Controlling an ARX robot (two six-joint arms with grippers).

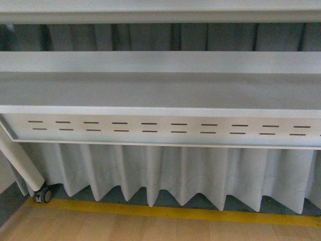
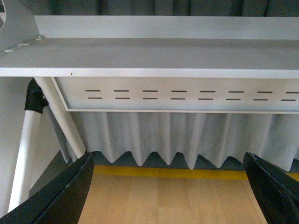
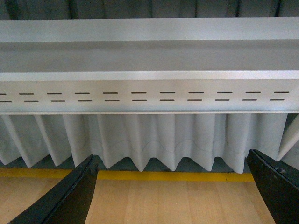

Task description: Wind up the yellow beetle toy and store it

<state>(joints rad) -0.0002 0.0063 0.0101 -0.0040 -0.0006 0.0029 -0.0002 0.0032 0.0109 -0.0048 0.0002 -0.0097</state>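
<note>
Left gripper (image 2: 168, 161) is spread wide, folks, its two black fingers (image 2: 60, 196) out at opposite edges of the left wrist view with wooden floor (image 2: 168, 200), yellow stripe and curtain hem showing between them. Right gripper (image 3: 173, 161), same story: jaws far apart, gripping nothing, each dark finger (image 3: 70, 196) pushed out to a corner. Both wrist cameras face the slotted panel (image 1: 160, 129), a white strip with two rows of short dark slots that runs right across the front view. Directly above the panel lies the grey tabletop (image 1: 150, 93), and above that again a pale rail (image 1: 160, 61) with dark drapes (image 1: 150, 37) behind it. Below the panel hangs a pleated white curtain (image 1: 165, 170), its zigzag hem ending just above a yellow stripe (image 1: 165, 212) painted along the floor. Under the panel's left end a white tubular leg (image 1: 20, 165) slants down to a small caster (image 1: 44, 195) sitting right by that stripe. And the yellow beetle toy? It shows in none of the three views, so I cannot tell where it is.
</note>
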